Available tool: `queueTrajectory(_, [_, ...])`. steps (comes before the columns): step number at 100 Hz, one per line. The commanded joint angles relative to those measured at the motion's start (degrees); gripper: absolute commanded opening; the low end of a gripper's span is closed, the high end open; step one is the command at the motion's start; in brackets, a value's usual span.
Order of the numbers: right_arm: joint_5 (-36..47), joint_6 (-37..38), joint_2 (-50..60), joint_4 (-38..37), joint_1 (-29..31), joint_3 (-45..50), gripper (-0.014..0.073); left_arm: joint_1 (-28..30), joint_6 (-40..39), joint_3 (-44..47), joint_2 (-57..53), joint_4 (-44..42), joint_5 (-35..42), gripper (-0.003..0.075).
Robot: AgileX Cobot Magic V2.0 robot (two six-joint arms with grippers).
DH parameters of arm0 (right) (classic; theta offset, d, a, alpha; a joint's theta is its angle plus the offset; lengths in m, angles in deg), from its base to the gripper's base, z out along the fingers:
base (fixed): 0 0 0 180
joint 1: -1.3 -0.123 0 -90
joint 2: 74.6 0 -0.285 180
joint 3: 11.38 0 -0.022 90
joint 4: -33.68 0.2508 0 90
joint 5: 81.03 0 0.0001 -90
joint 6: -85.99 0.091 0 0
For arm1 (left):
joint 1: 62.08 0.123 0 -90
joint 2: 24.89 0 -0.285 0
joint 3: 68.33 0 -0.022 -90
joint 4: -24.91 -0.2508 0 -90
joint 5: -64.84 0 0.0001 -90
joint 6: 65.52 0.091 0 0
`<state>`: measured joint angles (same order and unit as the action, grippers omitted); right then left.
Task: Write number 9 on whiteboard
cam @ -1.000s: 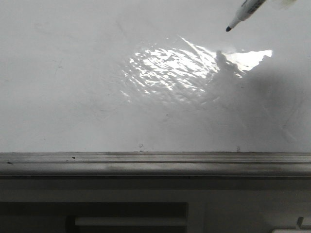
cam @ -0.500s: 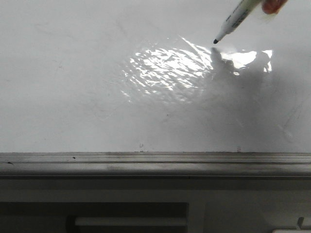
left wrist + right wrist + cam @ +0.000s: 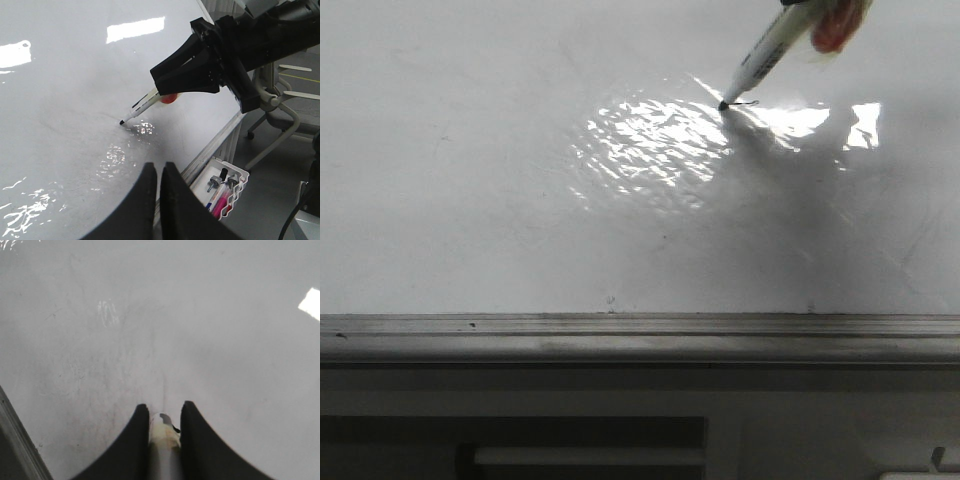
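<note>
Glossy white fills nearly every view: the whiteboard [image 3: 470, 180] stretches flat beneath both arms, with a patch of wrinkly glare [image 3: 655, 140] at its middle and a grey metal rail [image 3: 620, 338] along its near edge. From the right wrist view, the right gripper [image 3: 164, 422] has its two black fingers [image 3: 137, 440] drawn in tight on the pale barrel of a marker [image 3: 765, 55], which sits squeezed between them. From the front the marker slants down toward the glare, its dark tip [image 3: 723, 105] touching the board at the glare's upper edge. Just beside the tip, a short thin black stroke [image 3: 745, 103] is all that can be seen of the number 9. A red-orange part [image 3: 832, 30] shows by the marker's upper barrel, away from the glare. The left gripper [image 3: 159, 172] hangs over the board near the rail, its two dark fingers [image 3: 146, 190] brought almost together with only a thin slit between them and nothing held. Beyond the rail, off the board, a small white basket [image 3: 240, 176] holds pens and pink items.
</note>
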<state>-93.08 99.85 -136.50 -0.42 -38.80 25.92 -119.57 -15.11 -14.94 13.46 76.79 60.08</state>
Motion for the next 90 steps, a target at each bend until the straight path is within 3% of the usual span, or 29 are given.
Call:
queueTrajectory(1, [0.72,0.23,-0.2,0.82,0.19,-1.71,-0.0041,-0.17,-0.61,-1.46,0.48,0.62,2.97,-0.002])
queueTrajectory(36, [-13.2,0.23,-0.1,-0.27,-2.45,-1.71,-0.0041,-0.17,-0.61,-1.46,0.48,0.62,2.97,-0.002])
queueTrajectory(56, [-11.92,3.47,1.11,-5.52,0.52,-3.67,-0.0041,-0.17,-0.51,-1.46,0.48,0.62,2.97,-0.002])
queueTrajectory(77, [-11.3,3.46,0.78,-5.22,1.74,-5.8,-0.0041,-0.17,-0.51,-1.46,0.48,0.62,2.97,-0.002])
queueTrajectory(90, [-15.29,3.46,0.78,-1.53,1.74,-5.8,-0.0041,-0.17,-0.51,-1.46,0.48,0.62,3.06,-0.002])
